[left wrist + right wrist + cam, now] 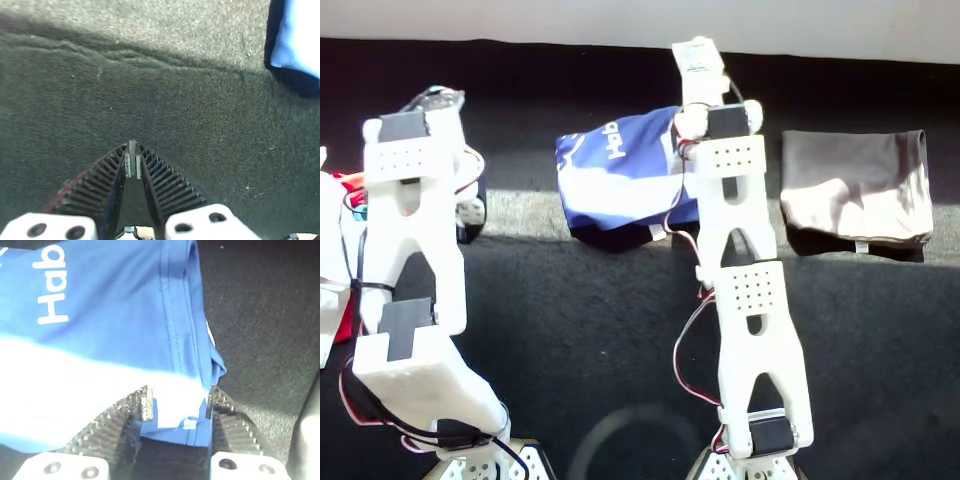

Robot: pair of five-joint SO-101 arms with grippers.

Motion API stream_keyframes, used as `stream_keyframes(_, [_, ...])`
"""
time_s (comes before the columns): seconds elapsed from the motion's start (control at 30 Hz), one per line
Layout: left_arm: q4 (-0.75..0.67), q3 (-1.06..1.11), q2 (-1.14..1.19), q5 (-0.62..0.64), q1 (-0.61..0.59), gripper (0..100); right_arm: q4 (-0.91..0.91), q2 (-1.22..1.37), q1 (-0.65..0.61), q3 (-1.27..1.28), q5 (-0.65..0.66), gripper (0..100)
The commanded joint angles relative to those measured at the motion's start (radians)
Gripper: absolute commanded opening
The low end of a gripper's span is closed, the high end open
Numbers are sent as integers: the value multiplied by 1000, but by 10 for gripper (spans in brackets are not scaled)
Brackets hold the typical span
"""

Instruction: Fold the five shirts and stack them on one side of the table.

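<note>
Left gripper [132,150]: clenched on nothing, its tips meeting over the bare table cloth [75,90]; its arm sits folded back on the left side.
Left edge: a red and white heap of cloth [332,250], cut off by the frame. It is probably shirts waiting their turn, though we cannot count them.
Blue shirt [615,175]: lies partly folded at the far middle of the table, with a white band across it and one hem corner under the right arm's reach.
Right gripper [177,400]: released, jaws spread either side of that hem corner and not pinching it.
Grey shirt [857,190]: folded flat on the right, apart from the blue one.
Step in hand: we judge it to be taking hold of the blue shirt's edge, either for a last fold or to carry it onto the grey shirt.
Doing it well: we would seat the jaws deeper over the hem so they catch every layer, not just the top one. We would close firmly, lift only a little, and move slowly so the folds stay put. The edges should line up with the grey shirt before we let go.
</note>
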Motion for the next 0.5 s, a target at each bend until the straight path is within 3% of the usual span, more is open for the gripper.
stream_keyframes(0.0, [-69, 64, -65, 2, 25, 10, -45, 24, -2, -108, 2, 180])
stream_keyframes(0.47, [-173, 171, -67, 2, 24, 10, 42, 137, 130, -111, 2, 180])
